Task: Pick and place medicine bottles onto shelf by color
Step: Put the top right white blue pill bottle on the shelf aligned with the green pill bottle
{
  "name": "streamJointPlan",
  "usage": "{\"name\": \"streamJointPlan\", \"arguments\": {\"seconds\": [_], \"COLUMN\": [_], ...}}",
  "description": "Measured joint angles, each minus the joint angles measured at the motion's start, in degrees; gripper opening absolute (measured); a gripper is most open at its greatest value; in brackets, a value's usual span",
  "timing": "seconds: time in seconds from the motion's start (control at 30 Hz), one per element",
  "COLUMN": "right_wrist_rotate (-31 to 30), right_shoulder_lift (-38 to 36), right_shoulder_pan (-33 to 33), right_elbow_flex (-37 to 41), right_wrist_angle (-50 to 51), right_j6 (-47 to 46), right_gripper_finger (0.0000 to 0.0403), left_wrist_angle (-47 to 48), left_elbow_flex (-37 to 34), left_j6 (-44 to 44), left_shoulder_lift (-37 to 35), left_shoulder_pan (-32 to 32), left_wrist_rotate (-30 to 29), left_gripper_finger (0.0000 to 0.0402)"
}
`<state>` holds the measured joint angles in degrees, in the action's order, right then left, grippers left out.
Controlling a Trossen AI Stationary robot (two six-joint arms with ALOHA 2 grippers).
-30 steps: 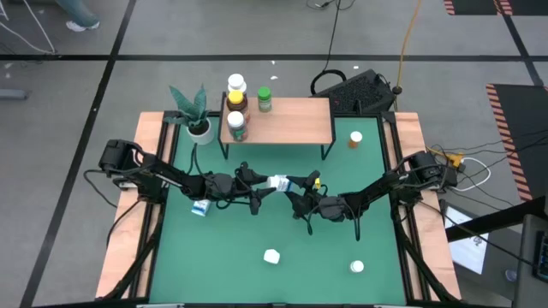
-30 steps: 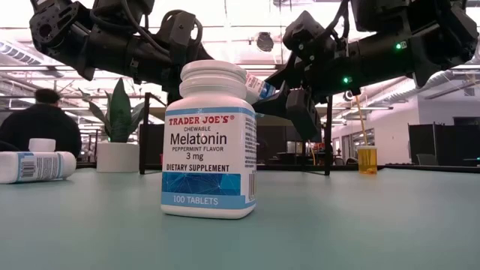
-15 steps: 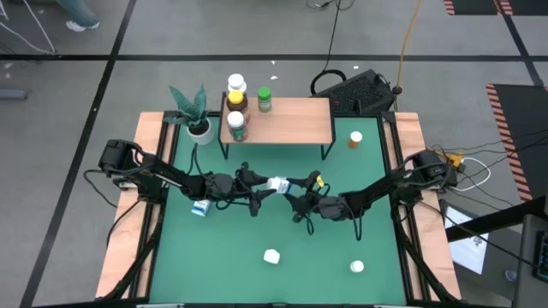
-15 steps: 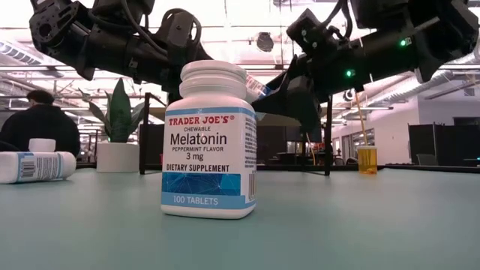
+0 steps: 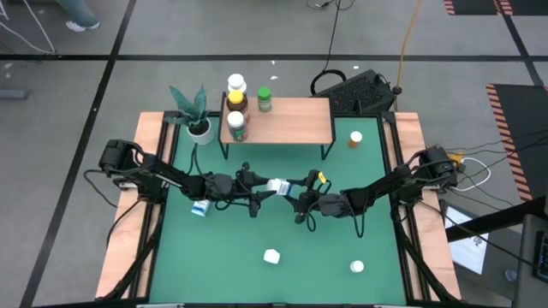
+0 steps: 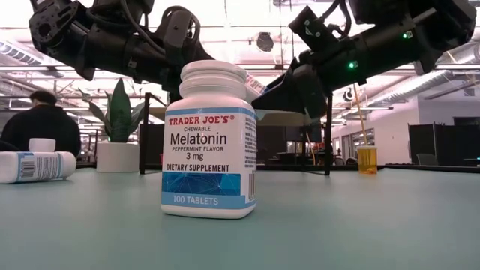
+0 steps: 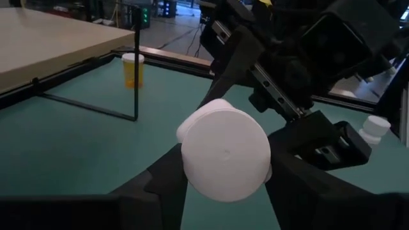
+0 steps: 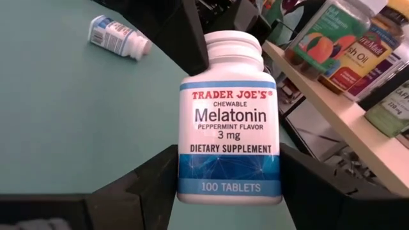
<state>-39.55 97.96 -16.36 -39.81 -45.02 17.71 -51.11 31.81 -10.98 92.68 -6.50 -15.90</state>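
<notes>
Above green table [image 5: 214, 248], grippers [image 5: 287, 189] hold melatonin bottle [image 5: 277, 184].

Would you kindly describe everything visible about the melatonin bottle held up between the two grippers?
The melatonin bottle is white plastic with a white screw cap and a white-and-blue label reading Trader Joe's Melatonin, 3 mg, 100 tablets. It lies sideways in the air above the green table, before the shelf. The left gripper clasps its cap end, the right gripper its base.
</notes>
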Motion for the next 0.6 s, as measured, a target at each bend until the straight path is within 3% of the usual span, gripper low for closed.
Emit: {"name": "streamJointPlan", "arguments": {"seconds": [0.3, 0.43, 0.6], "right_wrist_rotate": [-2.6, -8.2, -10.9], "right_shoulder_lift": [-0.3, -0.3, -0.3], "right_shoulder_pan": [-0.1, -0.1, -0.1], "right_elbow_flex": [0.0, 0.0, -0.1], "right_wrist_angle": [-0.4, -1.0, -5.8], "right_j6": [-0.6, 1.8, 5.1], "right_gripper_finger": [0.0229, 0.0230, 0.0230], "left_wrist_angle": [-0.5, -0.1, -3.7], "left_elbow_flex": [0.0, -0.1, 0.0], "left_j6": [-3.0, -6.3, -8.3], "left_shoulder_lift": [0.0, 0.1, 0.2], "left_shoulder_pan": [0.0, 0.2, 1.3], "left_wrist_rotate": [-0.9, -5.3, -5.7], "left_gripper_finger": [0.0208, 0.0258, 0.0341]}}
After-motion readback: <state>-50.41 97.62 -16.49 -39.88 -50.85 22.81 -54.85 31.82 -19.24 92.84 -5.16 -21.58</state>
